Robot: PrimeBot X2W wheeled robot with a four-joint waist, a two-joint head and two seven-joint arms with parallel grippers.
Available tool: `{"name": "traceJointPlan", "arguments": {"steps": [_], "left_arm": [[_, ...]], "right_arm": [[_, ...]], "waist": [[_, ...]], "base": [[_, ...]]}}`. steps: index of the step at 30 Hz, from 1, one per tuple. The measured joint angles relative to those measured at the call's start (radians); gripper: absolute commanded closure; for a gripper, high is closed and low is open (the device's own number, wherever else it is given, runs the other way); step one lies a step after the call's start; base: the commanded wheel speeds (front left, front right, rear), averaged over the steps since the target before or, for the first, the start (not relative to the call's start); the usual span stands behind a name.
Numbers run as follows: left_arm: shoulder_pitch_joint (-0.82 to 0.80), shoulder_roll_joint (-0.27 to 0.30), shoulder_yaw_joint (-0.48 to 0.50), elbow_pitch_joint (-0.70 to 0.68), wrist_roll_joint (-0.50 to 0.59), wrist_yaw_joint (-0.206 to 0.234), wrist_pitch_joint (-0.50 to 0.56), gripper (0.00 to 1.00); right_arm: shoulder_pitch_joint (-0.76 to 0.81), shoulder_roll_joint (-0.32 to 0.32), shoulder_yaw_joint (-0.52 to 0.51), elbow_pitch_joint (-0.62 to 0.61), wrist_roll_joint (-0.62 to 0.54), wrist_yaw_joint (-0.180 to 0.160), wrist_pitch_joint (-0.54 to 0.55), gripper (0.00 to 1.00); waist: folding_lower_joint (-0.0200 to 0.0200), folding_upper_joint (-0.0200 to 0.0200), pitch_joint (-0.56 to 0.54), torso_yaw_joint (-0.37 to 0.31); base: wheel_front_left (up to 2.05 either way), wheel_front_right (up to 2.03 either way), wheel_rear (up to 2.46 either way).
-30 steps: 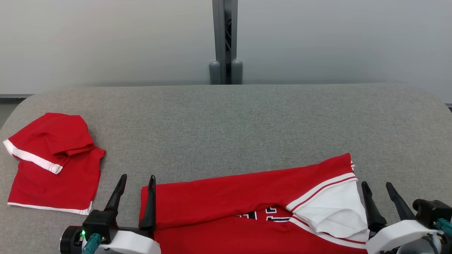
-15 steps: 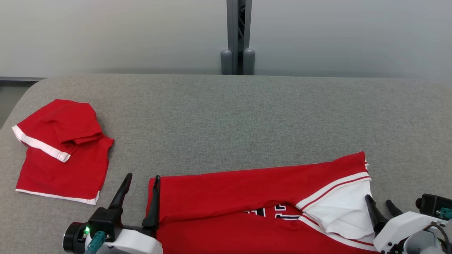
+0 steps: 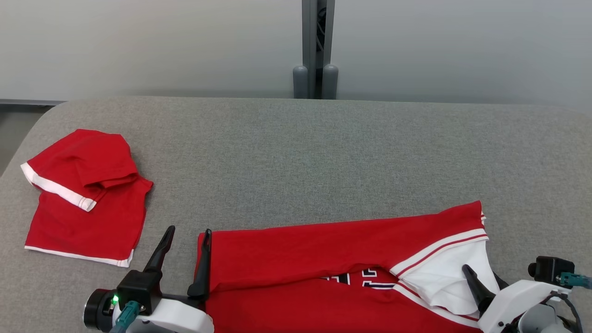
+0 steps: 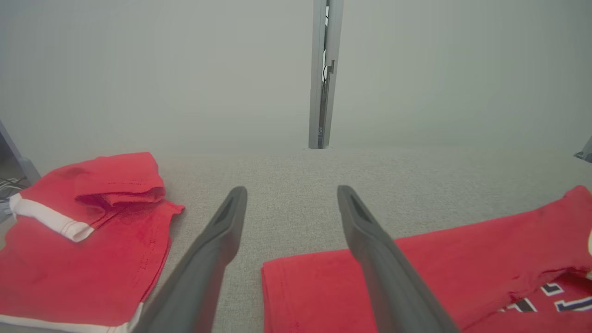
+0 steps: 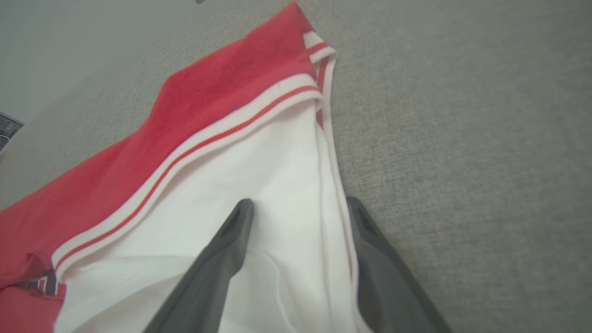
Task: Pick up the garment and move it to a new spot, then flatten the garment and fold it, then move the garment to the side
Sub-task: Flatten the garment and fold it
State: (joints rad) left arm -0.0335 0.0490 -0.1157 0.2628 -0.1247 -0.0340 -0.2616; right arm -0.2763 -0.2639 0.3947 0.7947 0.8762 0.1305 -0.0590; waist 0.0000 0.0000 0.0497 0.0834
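On grey table [image 3: 323, 152], red jersey [image 3: 300, 254], lettering [image 3: 365, 279] unreadable; left gripper [image 3: 189, 230], right gripper [image 5: 299, 202]: jaws apart.

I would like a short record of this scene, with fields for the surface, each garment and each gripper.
surface: grey table
main garment: red jersey, near edge, partly folded, white inside showing at right
other garment: red folded garment, left side
left gripper: jaws open, at the jersey's left edge
right gripper: jaws open, either side of the white edge
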Motion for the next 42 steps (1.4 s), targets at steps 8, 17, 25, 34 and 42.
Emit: {"name": "traceJointPlan", "arguments": {"steps": [8, 17, 25, 34, 42], "left_arm": [[-0.015, 0.000, -0.001, -0.001, 0.000, 0.004, 0.000, 0.00], [-0.016, 0.001, -0.005, 0.004, -0.002, 0.009, 0.000, 0.00], [-0.016, 0.000, -0.011, 0.009, -0.011, 0.012, 0.000, 0.00], [-0.011, 0.000, -0.014, 0.012, -0.025, 0.020, 0.000, 0.00], [0.001, 0.000, -0.010, 0.015, -0.028, 0.026, 0.000, 0.00]], "right_arm": [[-0.016, -0.023, 0.077, 0.017, 0.050, 0.000, -0.024, 1.00], [-0.059, -0.058, 0.134, 0.065, 0.067, 0.001, -0.080, 1.00], [-0.128, -0.152, 0.127, 0.142, 0.087, 0.000, -0.117, 1.00], [-0.166, -0.200, 0.181, 0.153, 0.086, 0.000, -0.113, 1.00], [-0.132, -0.196, 0.245, -0.049, 0.203, 0.000, -0.026, 1.00]], "waist": [[0.0000, 0.0000, 0.003, -0.006], [0.0000, 0.0000, 0.000, -0.009], [0.0000, 0.0000, -0.016, -0.008], [0.0000, 0.0000, -0.040, -0.016], [0.0000, 0.0000, -0.058, -0.039]], "base": [[0.00, 0.00, 0.00], [0.00, 0.00, 0.00], [0.00, 0.00, 0.00], [0.00, 0.00, 0.00], [0.00, 0.00, 0.00]]}}
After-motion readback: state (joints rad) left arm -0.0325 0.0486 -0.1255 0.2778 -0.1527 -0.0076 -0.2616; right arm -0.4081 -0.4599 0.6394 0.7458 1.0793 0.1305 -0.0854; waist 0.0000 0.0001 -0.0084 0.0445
